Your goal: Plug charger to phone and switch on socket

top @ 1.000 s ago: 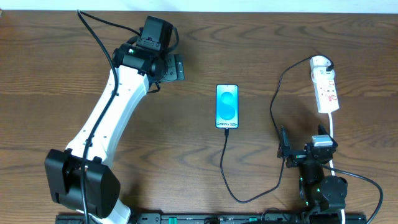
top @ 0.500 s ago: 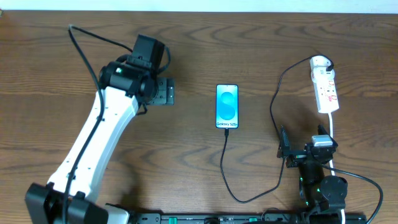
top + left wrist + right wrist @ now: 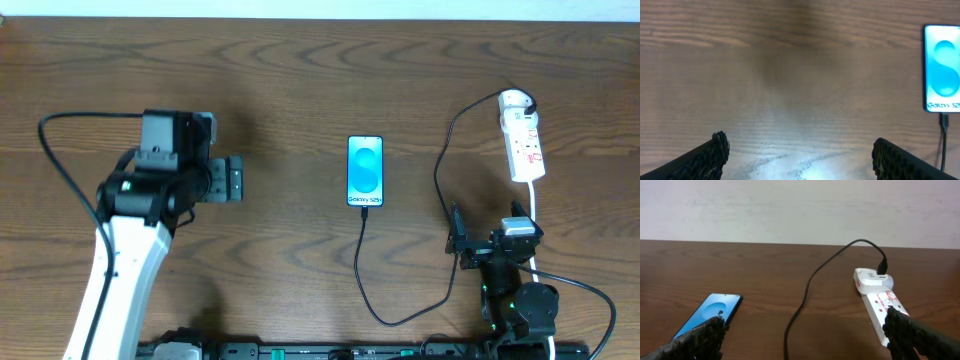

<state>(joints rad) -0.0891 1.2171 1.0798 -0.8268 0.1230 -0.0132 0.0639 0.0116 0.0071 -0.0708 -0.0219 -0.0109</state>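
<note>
The phone [image 3: 365, 168] lies screen up at mid-table, its blue screen lit. The charger [image 3: 438, 180], a thin black cable, runs from the white adapter [image 3: 514, 100] on the socket [image 3: 524, 142] down in a loop, and its plug tip [image 3: 366, 208] meets the phone's near short edge. My left gripper [image 3: 235, 180] is open and empty over bare wood, well left of the phone [image 3: 942, 70]. My right gripper [image 3: 490, 243] is open and empty near the front edge, with the phone [image 3: 710, 312] far left and the socket [image 3: 880, 297] farther back and slightly right of it.
The socket's white cord [image 3: 535, 215] runs down past my right arm toward the front edge. The black cable [image 3: 805, 292] crosses the wood beside my right fingers. A black rail [image 3: 350, 352] lines the table's front edge.
My left arm has swung left and toward the front, away from the phone, with its gripper open. The right arm, phone, cable and socket have not moved.
</note>
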